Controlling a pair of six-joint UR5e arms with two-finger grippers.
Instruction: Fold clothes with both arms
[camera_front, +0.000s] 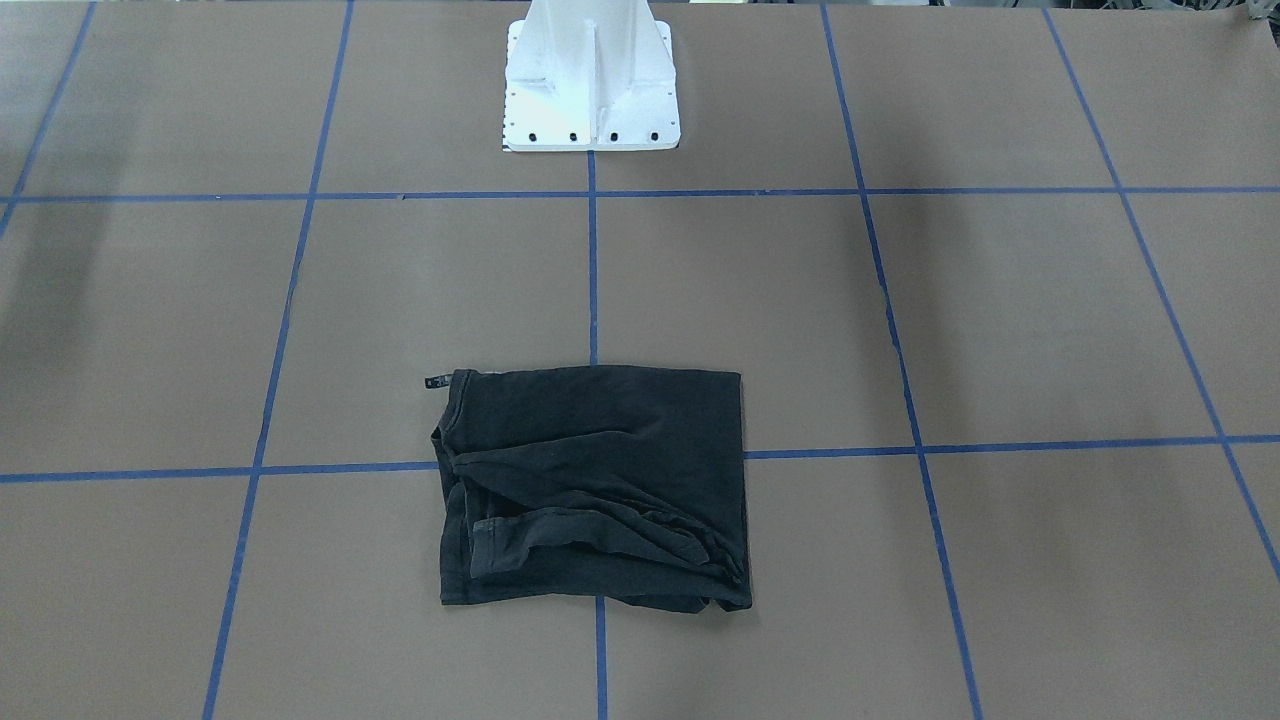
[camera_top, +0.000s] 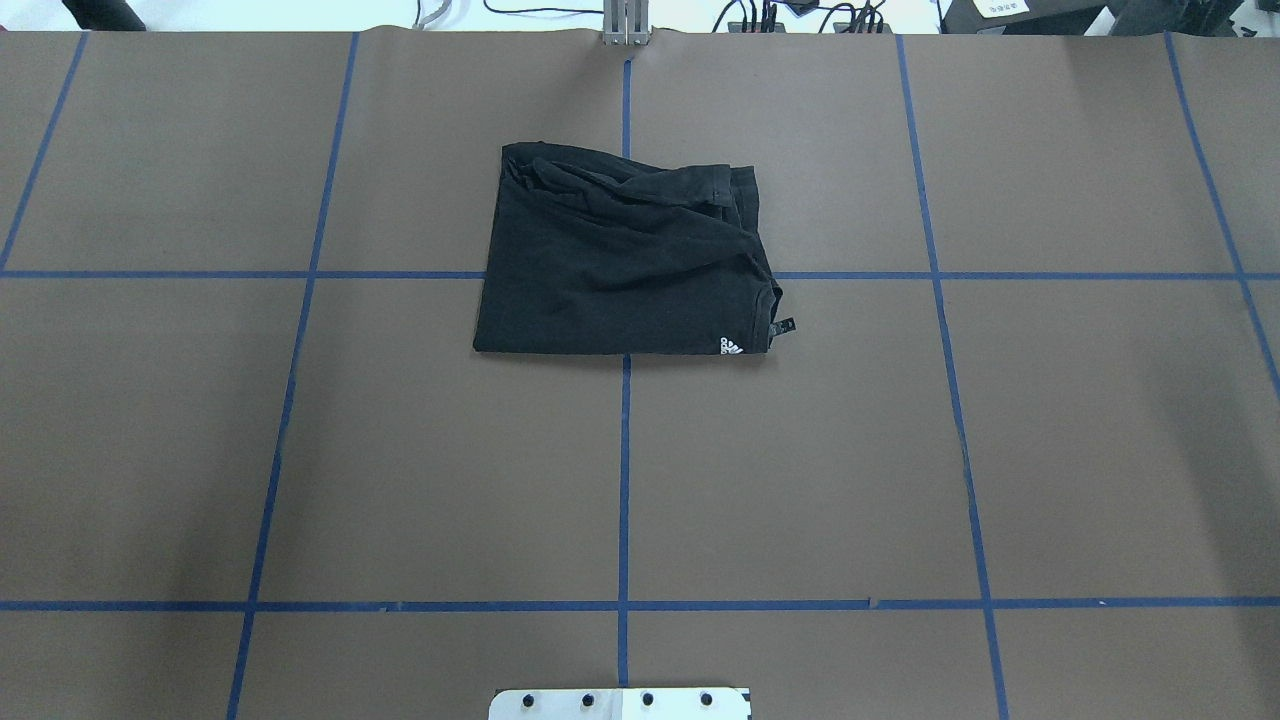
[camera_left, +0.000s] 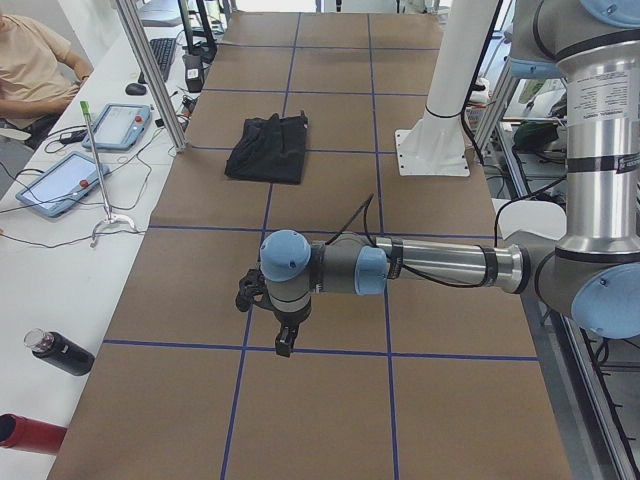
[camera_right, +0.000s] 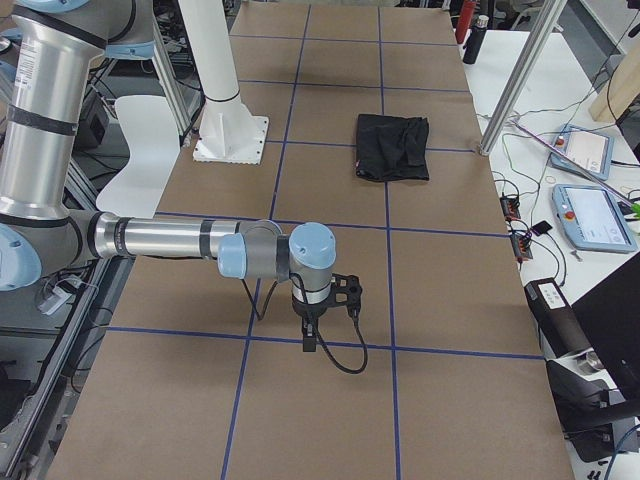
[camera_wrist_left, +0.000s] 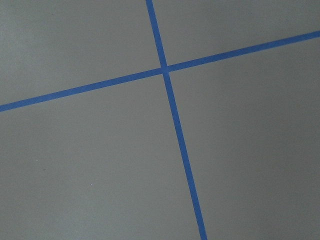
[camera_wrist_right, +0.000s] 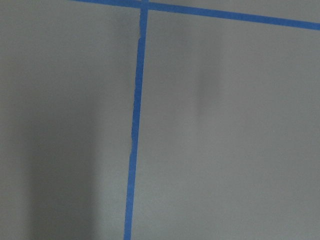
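Observation:
The black T-shirt (camera_front: 595, 490) lies folded into a rough rectangle on the brown table, on the far side from the robot's base. It also shows in the overhead view (camera_top: 625, 260) and in both side views (camera_left: 268, 150) (camera_right: 393, 147). A small white logo (camera_top: 731, 346) shows at its near right corner; the orbit-ring logo is hidden. My left gripper (camera_left: 278, 330) hangs over bare table far from the shirt, and so does my right gripper (camera_right: 312, 335). They show only in the side views, so I cannot tell whether they are open or shut. Both wrist views show only table and blue tape.
The white pedestal base (camera_front: 590, 90) stands at the robot's edge of the table. Blue tape lines (camera_top: 623, 480) grid the brown surface. A side bench holds tablets (camera_left: 50, 185), cables and a dark bottle (camera_left: 60, 352). A seated person (camera_left: 30, 70) is beside it.

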